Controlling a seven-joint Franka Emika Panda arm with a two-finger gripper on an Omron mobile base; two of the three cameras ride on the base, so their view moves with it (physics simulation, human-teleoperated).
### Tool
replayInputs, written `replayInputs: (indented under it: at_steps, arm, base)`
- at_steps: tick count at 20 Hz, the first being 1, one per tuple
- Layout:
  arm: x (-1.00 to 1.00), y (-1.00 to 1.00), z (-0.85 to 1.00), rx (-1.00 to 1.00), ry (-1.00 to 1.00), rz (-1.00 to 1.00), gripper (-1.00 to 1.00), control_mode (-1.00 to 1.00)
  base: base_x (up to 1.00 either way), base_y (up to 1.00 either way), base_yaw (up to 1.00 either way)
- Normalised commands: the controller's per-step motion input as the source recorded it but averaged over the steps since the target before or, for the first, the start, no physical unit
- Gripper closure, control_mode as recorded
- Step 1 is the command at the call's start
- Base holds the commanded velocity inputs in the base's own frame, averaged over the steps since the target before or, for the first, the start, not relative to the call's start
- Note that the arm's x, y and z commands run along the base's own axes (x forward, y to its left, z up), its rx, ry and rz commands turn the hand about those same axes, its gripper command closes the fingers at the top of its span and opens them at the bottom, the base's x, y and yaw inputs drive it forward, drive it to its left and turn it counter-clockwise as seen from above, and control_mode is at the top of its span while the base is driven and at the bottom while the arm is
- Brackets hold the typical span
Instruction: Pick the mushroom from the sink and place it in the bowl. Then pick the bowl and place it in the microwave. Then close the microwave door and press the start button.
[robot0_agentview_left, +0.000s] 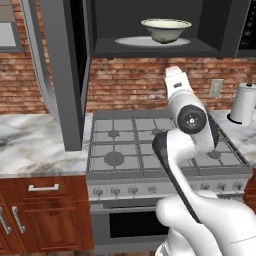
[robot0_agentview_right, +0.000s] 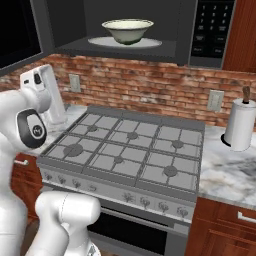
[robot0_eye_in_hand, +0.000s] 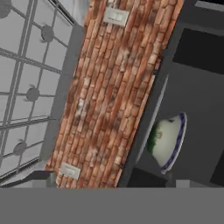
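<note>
You have the bowl (robot0_agentview_left: 166, 30) on the microwave (robot0_agentview_right: 150, 50) turntable, the end effector spread wide and empty; the microwave door (robot0_agentview_left: 62, 75) and start button remain.

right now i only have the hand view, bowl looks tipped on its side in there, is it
observer: no, the bowl stands upright on the white turntable plate; your view is rolled
operator: where's the door
observer: the microwave door is swung wide open, at the left of the cavity
operator: and the start button
observer: the control strip is right of the cavity; i can't pick out the button itself
</note>
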Motion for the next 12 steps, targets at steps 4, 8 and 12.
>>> replayInputs:
  at_steps: [4, 8, 12]
  arm:
    - [-0.23, 0.60, -0.58, -0.21, -0.04, -0.21, -1.00, -1.00]
    - [0.00, 0.91, -0.46, -0.22, 0.00, -0.31, -1.00, -1.00]
    - [0.00, 0.87, -0.47, -0.21, 0.00, -0.34, -1.00, -1.00]
  base:
    - [0.00, 0.00, 0.00]
    - [0.00, 0.00, 0.00]
    - [0.00, 0.00, 0.00]
